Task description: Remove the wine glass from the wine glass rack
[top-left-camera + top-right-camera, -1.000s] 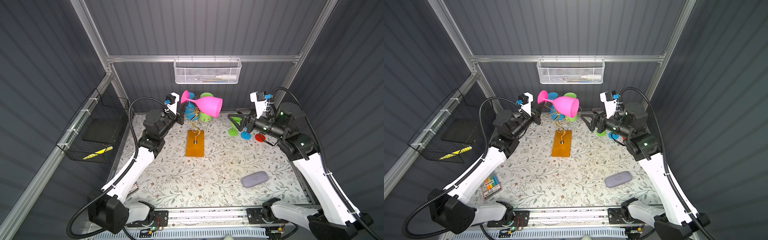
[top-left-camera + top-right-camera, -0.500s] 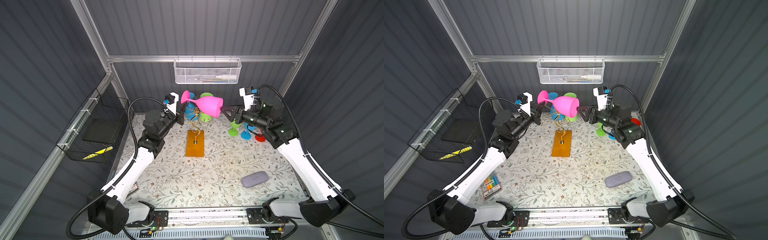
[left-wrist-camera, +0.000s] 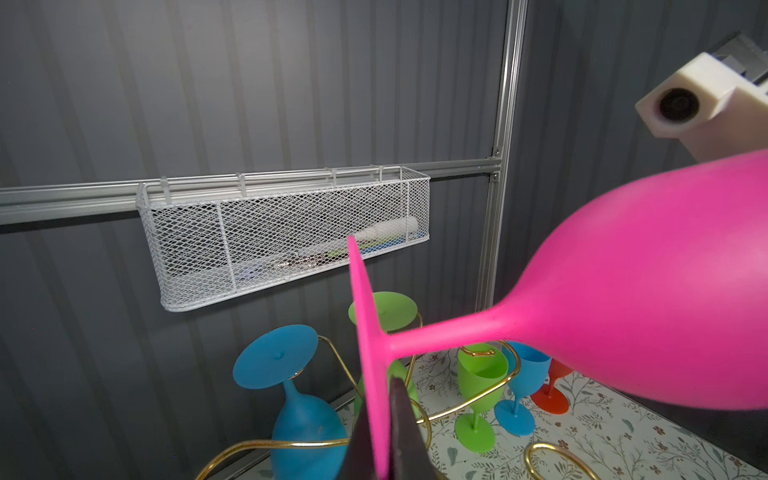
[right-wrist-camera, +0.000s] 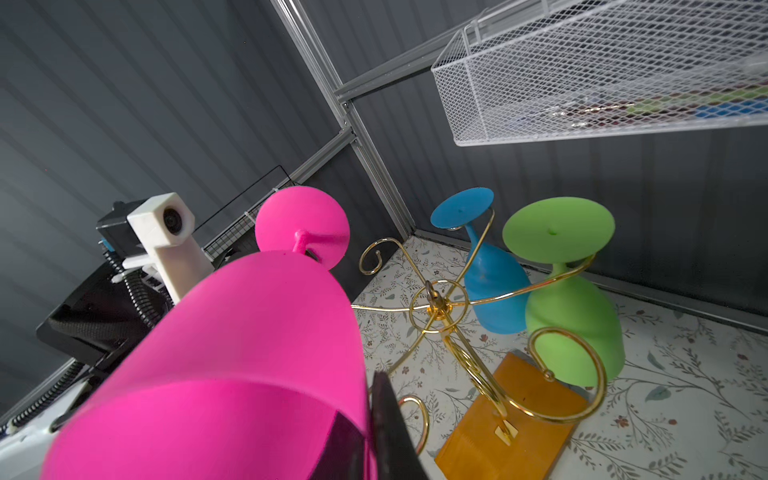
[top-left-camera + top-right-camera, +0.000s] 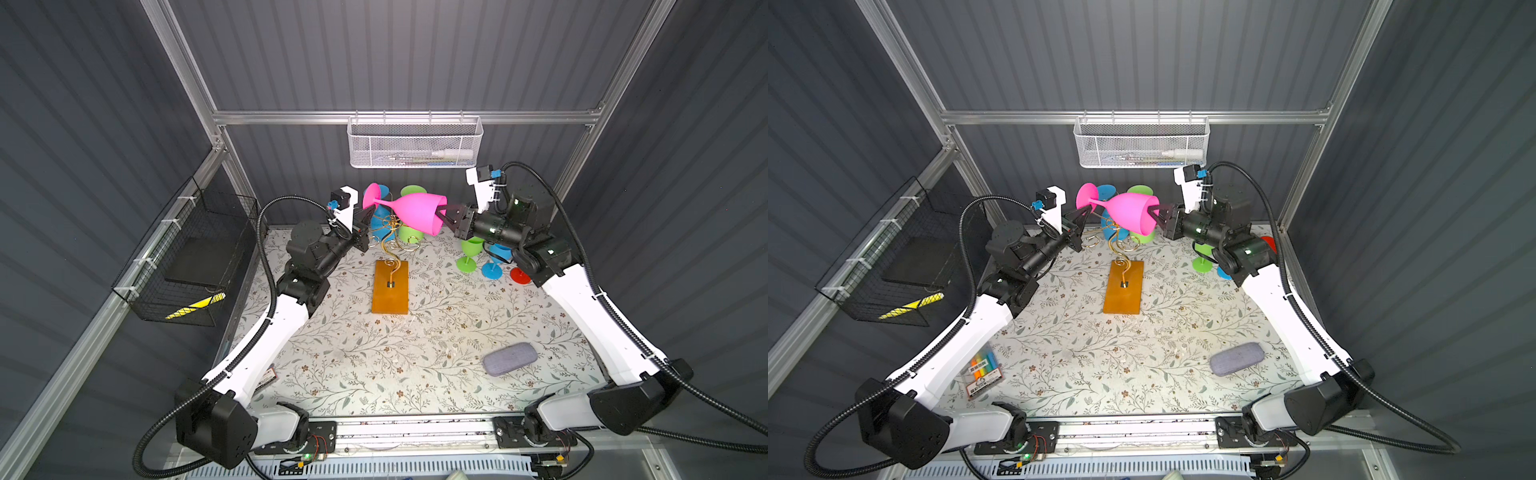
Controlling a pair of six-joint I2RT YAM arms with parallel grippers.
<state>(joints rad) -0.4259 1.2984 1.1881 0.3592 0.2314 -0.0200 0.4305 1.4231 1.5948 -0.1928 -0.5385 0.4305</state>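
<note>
In both top views a matte pink wine glass lies on its side in the air over the far middle of the floral-patterned worktop, foot to the left and mouth to the right. The left hand is clamped on the edge of its foot and the right hand is clamped on its rim. Just below it stands the thin gold wire wine glass rack on a rectangular amber base, with an inverted blue wine glass and an inverted green wine glass hanging from its scroll arms. To the right, an upright green wine glass, an upright blue wine glass and a red glass foot stand on the worktop. A grey oval fabric case lies near right, and a top view shows a pack of coloured markers near left. In the left wrist view, the left hand's dark fingers pinch the pink foot edge-on. The stem runs free to the bowl, clear of the gold arms below, and a white mesh basket hangs on the far wall. In the right wrist view, one of the right hand's fingers presses outside the pink wall and the other shows darkly inside. The rack sits just beside the glass, not touching it.
</note>
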